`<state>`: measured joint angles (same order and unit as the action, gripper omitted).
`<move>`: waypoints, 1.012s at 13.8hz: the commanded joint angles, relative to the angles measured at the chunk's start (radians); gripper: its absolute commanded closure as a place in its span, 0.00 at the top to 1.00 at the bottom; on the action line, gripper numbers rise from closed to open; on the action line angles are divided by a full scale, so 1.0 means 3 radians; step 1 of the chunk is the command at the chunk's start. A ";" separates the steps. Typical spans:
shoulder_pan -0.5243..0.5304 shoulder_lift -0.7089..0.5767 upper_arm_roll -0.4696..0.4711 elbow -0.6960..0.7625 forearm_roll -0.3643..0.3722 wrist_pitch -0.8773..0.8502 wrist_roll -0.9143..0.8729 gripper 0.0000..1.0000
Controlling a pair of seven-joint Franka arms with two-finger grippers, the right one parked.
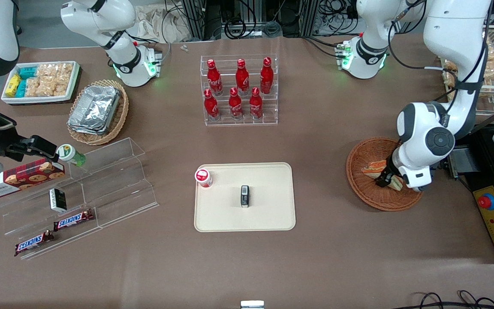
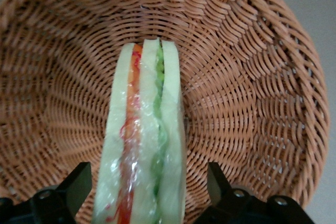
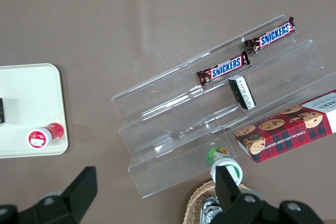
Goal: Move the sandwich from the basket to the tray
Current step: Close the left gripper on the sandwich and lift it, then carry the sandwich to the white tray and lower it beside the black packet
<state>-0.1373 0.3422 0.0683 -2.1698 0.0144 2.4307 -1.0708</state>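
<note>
The sandwich (image 2: 142,145), a wrapped wedge of white bread with orange, red and green filling, stands on edge in the round reddish-brown wicker basket (image 2: 252,77). My left gripper (image 2: 147,187) is open and down in the basket. One black finger (image 2: 79,184) stands on each side of the wedge, with small gaps showing. In the front view the gripper (image 1: 388,178) hangs over the basket (image 1: 358,189) and partly covers the sandwich (image 1: 375,168). The cream tray (image 1: 268,214) lies on the table toward the parked arm's end from the basket.
A small red-capped bottle (image 1: 203,177) and a small dark packet (image 1: 245,196) stand on the tray. A clear rack of red cola bottles (image 1: 240,90) is farther from the front camera. A control box with a red button (image 1: 487,201) sits beside the basket.
</note>
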 commanded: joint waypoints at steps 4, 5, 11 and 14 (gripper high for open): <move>-0.0003 -0.0040 -0.0003 -0.0049 0.0100 0.0253 -0.0066 0.00; -0.0003 -0.0193 -0.0003 -0.0039 0.0111 0.0101 -0.0005 0.00; -0.0084 -0.0558 -0.0308 0.1018 0.0055 -0.1862 0.1185 0.00; -0.0115 -0.0461 -0.0799 0.1188 0.0039 -0.1849 0.1508 0.00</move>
<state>-0.1587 0.1491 -0.1013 -1.8634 0.0276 1.8860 -0.6802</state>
